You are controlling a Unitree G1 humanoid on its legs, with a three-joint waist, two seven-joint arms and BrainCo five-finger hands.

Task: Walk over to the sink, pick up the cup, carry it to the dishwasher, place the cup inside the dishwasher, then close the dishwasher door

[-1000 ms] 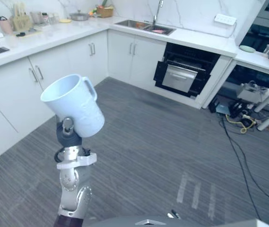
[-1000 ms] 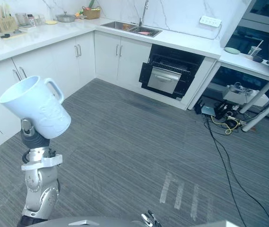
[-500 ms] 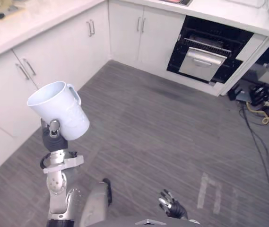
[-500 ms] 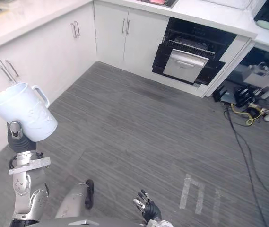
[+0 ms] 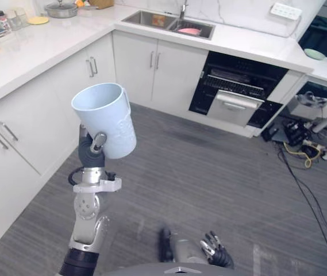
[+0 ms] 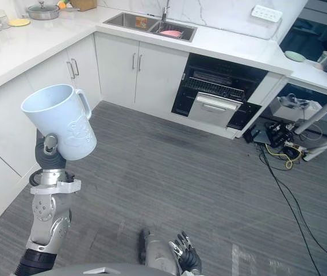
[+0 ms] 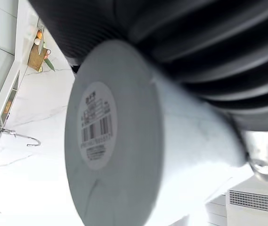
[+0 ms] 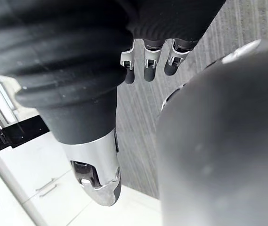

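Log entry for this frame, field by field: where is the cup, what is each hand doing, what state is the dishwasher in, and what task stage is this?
cup: pale blue, tilted, held up above the floor
left hand: raised, gripping the cup
right hand: low, open, holding nothing
dishwasher: under the counter beside the sink, door partly open
task stage: cup picked up, not yet in the dishwasher
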